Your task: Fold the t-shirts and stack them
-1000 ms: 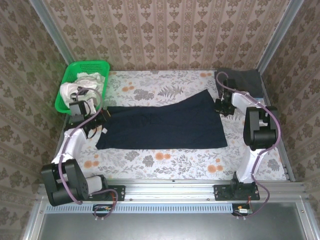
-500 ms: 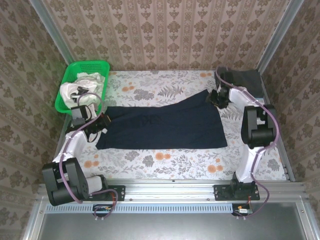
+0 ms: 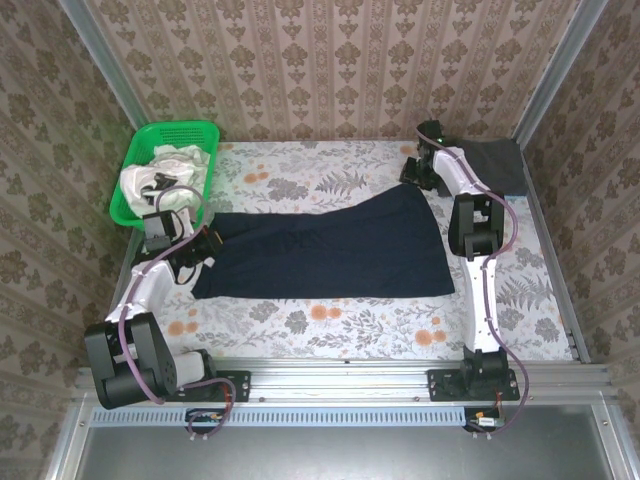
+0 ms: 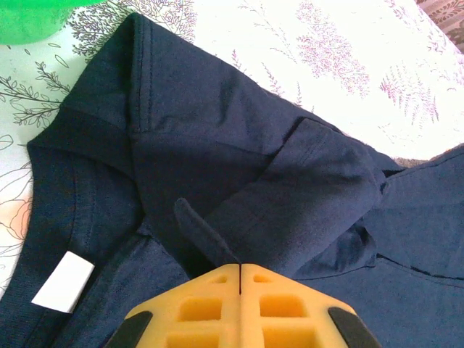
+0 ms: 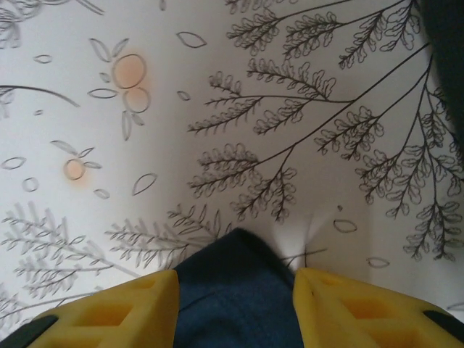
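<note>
The navy t-shirt (image 3: 330, 255) is big, dark blue and plain. It lies spread out flat across the middle of the table (image 3: 300, 322), on the flower cloth. Its left end is bunched up with soft folds, and a small white tag (image 4: 64, 281) shows by the neck. Its far right corner comes to a point.

The left gripper (image 4: 240, 270) is at the left end of the shirt. Its two yellow fingers are pressed tight together and pinch a little fold of the blue cloth.

The right gripper (image 5: 235, 279) is at the far right corner of the shirt. Its yellow fingers stand apart, and the tip of the blue corner lies between them.

A dark grey t-shirt (image 3: 497, 163) lies in the back right corner of the table, near the right gripper. The white t-shirts (image 3: 150, 180) sit in a heap in the green basket (image 3: 180, 132) at the back left.
</note>
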